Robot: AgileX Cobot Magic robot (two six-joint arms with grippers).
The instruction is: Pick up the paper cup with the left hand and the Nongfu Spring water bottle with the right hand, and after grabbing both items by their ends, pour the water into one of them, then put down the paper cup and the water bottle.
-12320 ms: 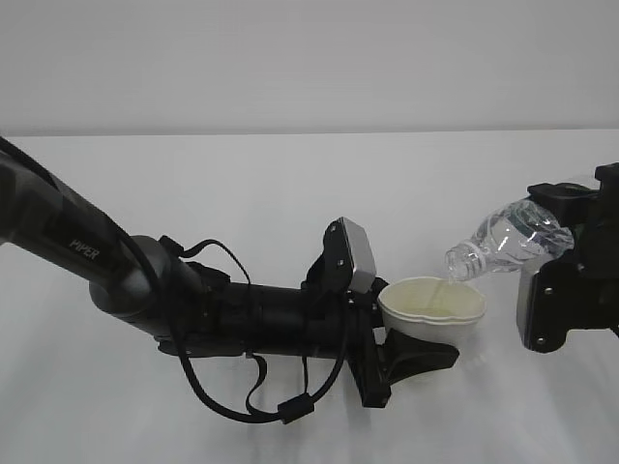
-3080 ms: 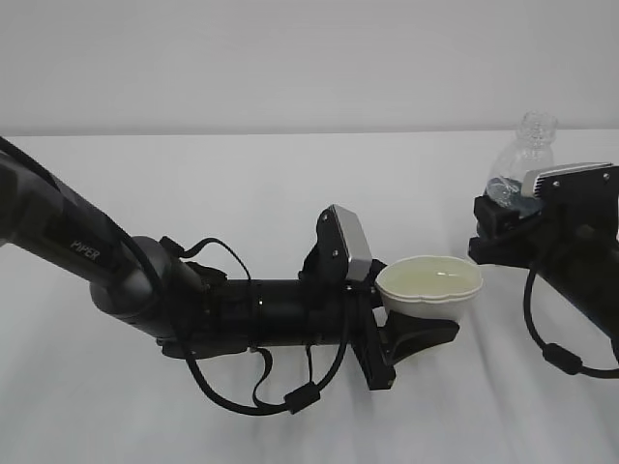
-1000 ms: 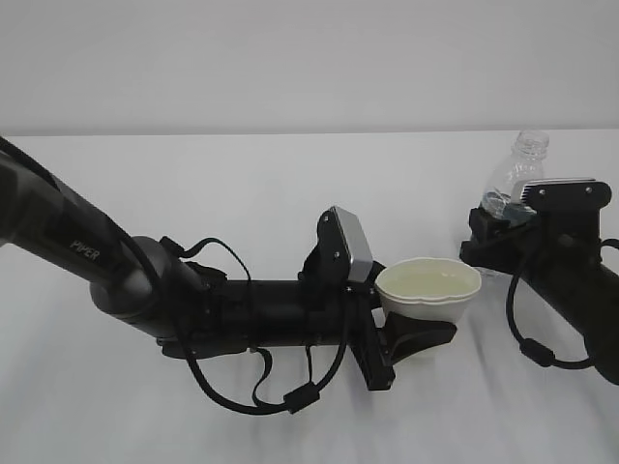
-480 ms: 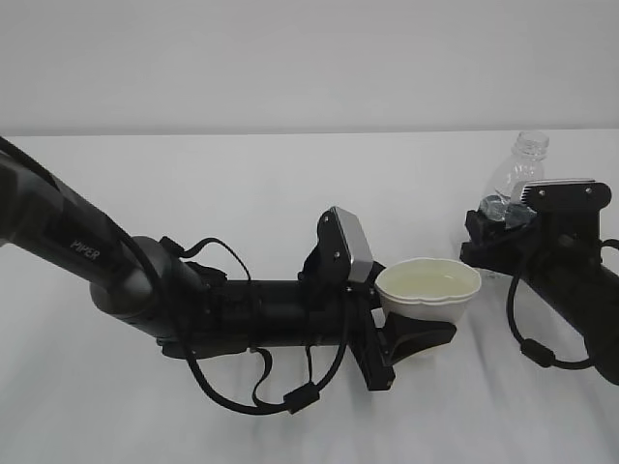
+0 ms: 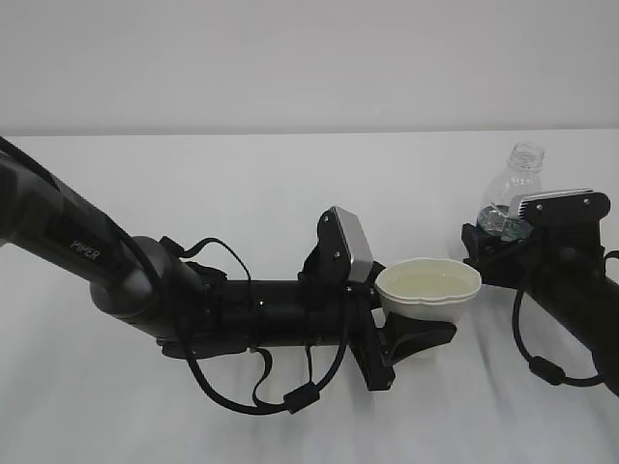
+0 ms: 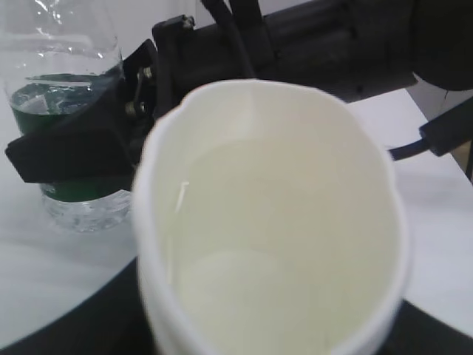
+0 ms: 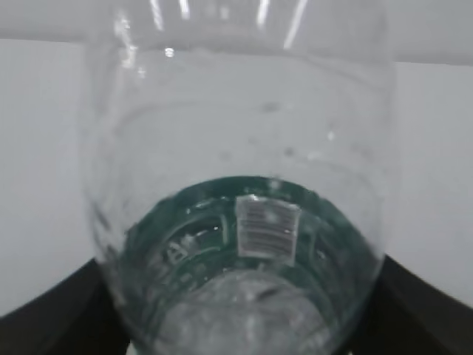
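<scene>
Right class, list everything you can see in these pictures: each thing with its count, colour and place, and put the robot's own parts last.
paper cup: one, off-white, right of centre, held in the left hand, its rim squeezed out of round.
water: clear, inside the cup.
Nongfu Spring water bottle: one, clear with dark green label, upright at far right, uncapped, between the right hand's fingers.
table: one, white, under everything.
left hand: one, black, on the PIPER-lettered arm, gripping the cup.
right hand: one, black, around the bottle's lower part; grip unclear.

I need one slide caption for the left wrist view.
Paper cup holding water, squeezed oval, with the green-labelled bottle upright behind it.
</scene>
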